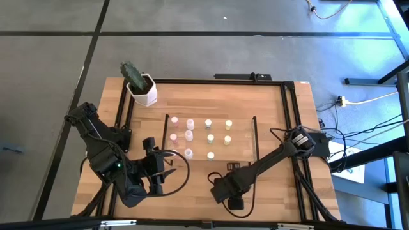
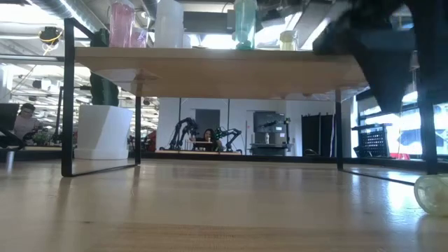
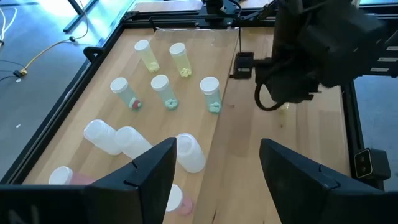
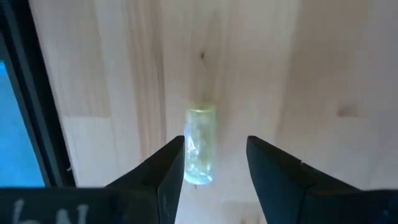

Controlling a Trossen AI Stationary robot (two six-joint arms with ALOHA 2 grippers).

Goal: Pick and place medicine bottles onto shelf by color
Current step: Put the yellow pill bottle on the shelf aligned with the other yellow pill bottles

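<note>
Bottle (image 4: 200, 144) below right hand (image 4: 214, 171) fingers

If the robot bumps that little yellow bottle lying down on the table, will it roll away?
Probably. The yellow bottle is round and lies on its side on the smooth wooden table, so a nudge would likely roll it. It looks tiny and see-through, so probably light. The right gripper has open fingers above it.

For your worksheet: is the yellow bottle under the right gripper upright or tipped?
Tipped: the yellow bottle lies on its side on the tabletop, below the right gripper's open fingers.
</note>
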